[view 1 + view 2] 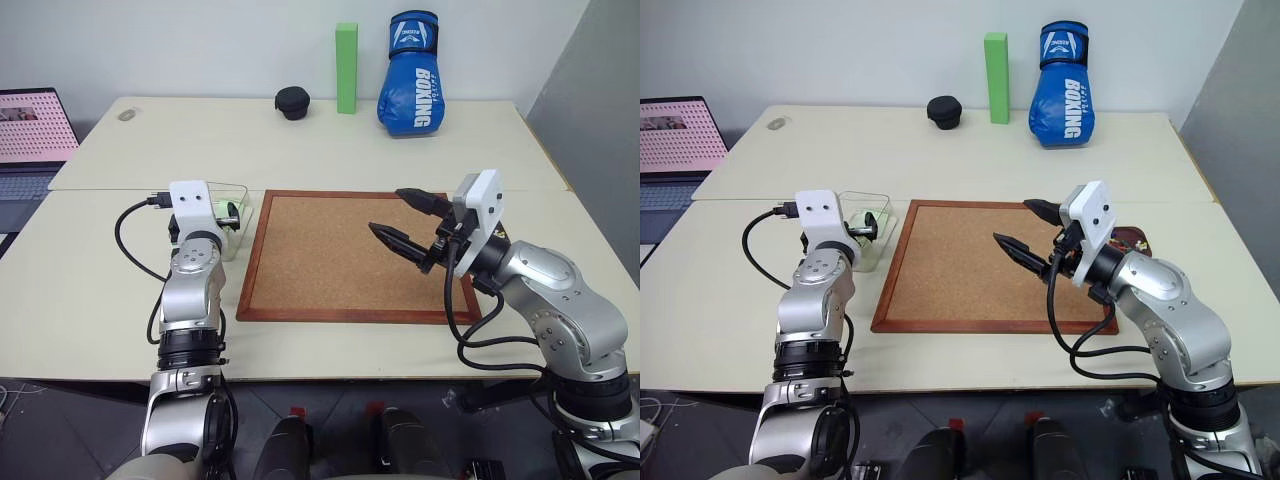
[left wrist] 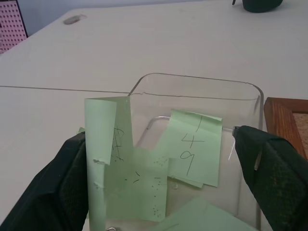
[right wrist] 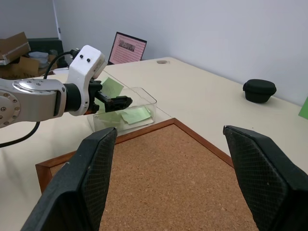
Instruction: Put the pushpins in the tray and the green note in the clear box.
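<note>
The clear box (image 2: 202, 91) stands on the table just left of the corkboard, with pale green notes inside. One green note (image 2: 195, 149) lies against the box's far wall. Another, folded (image 2: 103, 144), stands upright against one finger of my left gripper (image 2: 160, 134), which is open with its fingertips at the box. My right gripper (image 1: 386, 210) hovers open over the right part of the corkboard with nothing between its fingers. The dark reddish-brown tray (image 1: 1132, 240) peeks out behind my right wrist. The pushpins are too small to make out.
A wood-framed corkboard (image 1: 330, 250) lies flat in the middle of the table. At the back stand a tall green block (image 1: 346, 68), a blue boxing glove (image 1: 410, 75) and a black case (image 1: 292, 102). A laptop (image 1: 30, 140) sits at the far left.
</note>
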